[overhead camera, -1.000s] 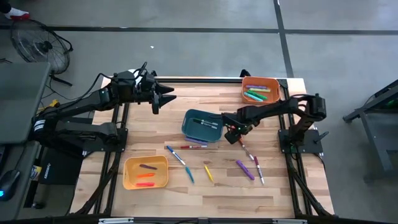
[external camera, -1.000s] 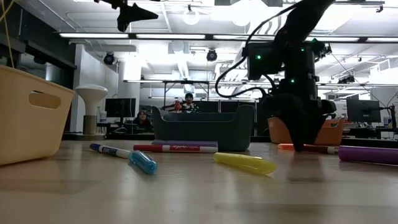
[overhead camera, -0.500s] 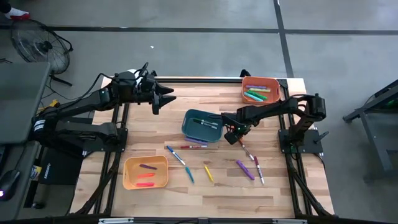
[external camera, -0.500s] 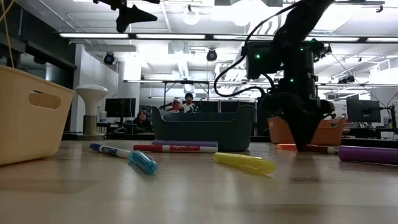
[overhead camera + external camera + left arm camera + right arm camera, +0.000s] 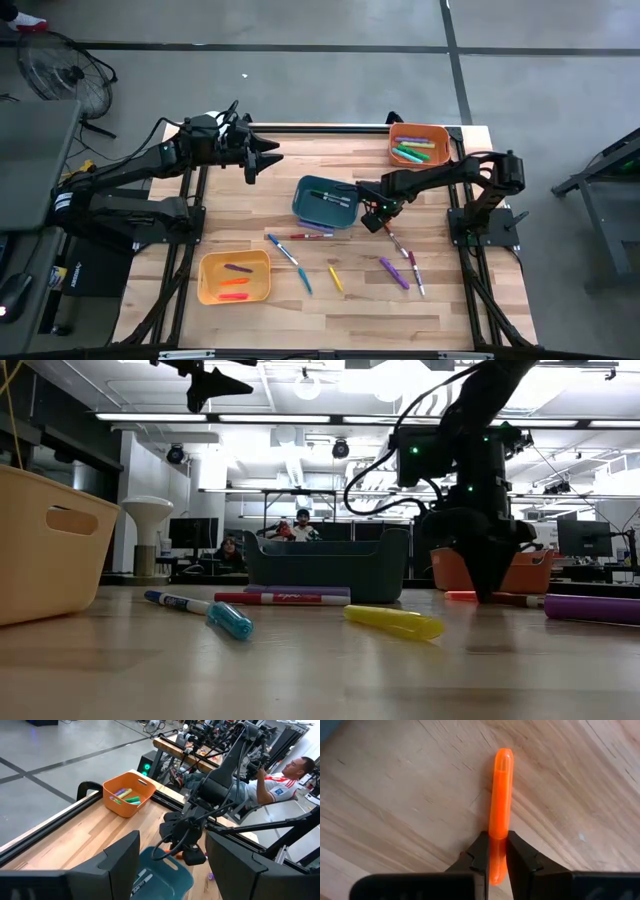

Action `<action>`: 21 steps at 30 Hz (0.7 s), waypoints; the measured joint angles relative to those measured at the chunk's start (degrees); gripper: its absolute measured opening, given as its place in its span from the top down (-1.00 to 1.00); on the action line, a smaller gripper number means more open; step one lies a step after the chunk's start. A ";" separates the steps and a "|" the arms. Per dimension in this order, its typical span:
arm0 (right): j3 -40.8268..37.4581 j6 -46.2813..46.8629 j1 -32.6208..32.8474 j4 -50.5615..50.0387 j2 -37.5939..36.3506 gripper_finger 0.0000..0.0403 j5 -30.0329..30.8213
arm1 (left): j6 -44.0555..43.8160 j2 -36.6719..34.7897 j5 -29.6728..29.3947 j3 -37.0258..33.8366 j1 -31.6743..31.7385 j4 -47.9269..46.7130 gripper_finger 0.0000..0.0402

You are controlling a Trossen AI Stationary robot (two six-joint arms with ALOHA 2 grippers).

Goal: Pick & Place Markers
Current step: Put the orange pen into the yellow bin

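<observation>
An orange marker point(image 5: 500, 790) lies flat on the wooden table point(image 5: 450, 300), just right of the teal bin point(image 5: 322, 200). My right gripper point(image 5: 377, 216) points down and is shut on it; in the low view my right gripper point(image 5: 488, 592) meets the table at the marker point(image 5: 460, 597). Several more markers lie loose in front of the teal bin, among them a blue one point(image 5: 284, 249), a yellow one point(image 5: 335, 278) and a purple one point(image 5: 393, 272). My left gripper point(image 5: 268, 156) hangs open, high over the table's far left. My right gripper pinches the orange marker's two long sides point(image 5: 498, 840) between its two fingers point(image 5: 479, 854), close to one end of the barrel. The fingers come from above, pointing down, and lie across the marker. The marker rests full length on the table.
An orange bin point(image 5: 420, 143) with green and other markers stands at the far right corner. A yellow bin point(image 5: 235, 277) with a few markers stands near left. The teal bin's wall is close beside my right gripper. People sit in the room beyond the table point(image 5: 280, 775).
My right gripper has shut on the orange marker while staying in place over it. The marker still lies on the table where it was.
</observation>
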 joint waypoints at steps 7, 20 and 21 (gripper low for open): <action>-0.41 -0.11 -0.44 -2.47 -5.73 0.85 2.40 | 0.11 0.00 -0.02 0.00 0.00 -0.08 -0.11; -0.14 0.04 -0.89 -4.25 -23.18 0.85 7.89 | -0.09 1.36 -0.11 0.00 0.00 3.12 -0.11; -0.12 -0.52 -1.17 -3.72 -25.00 0.85 8.15 | -0.09 1.75 -0.10 -0.03 0.00 3.53 -0.11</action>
